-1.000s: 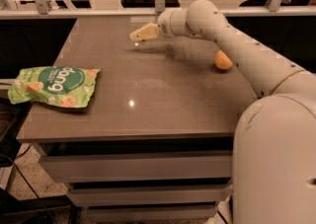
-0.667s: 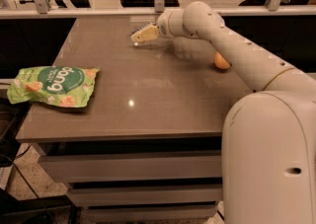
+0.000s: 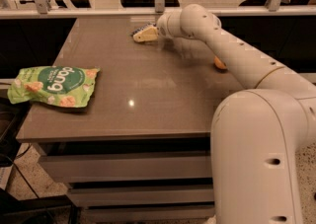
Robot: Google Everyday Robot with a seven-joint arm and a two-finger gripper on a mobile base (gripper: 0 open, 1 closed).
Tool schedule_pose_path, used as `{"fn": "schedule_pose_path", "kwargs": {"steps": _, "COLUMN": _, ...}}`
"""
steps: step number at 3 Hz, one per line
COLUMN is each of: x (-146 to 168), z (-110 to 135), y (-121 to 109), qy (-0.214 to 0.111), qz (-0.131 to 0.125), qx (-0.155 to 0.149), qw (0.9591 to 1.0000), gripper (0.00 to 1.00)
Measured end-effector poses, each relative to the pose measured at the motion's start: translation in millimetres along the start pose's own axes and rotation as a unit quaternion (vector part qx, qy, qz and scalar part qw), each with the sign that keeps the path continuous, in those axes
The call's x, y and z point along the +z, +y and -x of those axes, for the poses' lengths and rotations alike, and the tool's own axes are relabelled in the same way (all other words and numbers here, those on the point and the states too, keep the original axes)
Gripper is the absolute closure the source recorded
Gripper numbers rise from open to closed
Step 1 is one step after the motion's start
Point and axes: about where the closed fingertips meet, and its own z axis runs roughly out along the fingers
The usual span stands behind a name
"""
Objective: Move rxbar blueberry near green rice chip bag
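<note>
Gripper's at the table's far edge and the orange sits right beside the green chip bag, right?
Not quite. In the camera view the orange lies across the table from the chip bag, behind the arm. The gripper is at the far edge.

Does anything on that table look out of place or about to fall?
Only the bag: it lies at the table's left edge, with its left end hanging past it. The gripper is low over the far edge, and an orange sits half hidden behind the arm. Nothing looks spilled or damaged.
</note>
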Motion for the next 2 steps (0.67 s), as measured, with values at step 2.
{"fn": "schedule_pose_path", "kwargs": {"steps": 2, "x": 3.5, "z": -6.6, "y": -4.3, "qy": 0.002, "qz": -0.004, "qx": 0.009, "qw": 1.0000, "gripper": 0.65}}
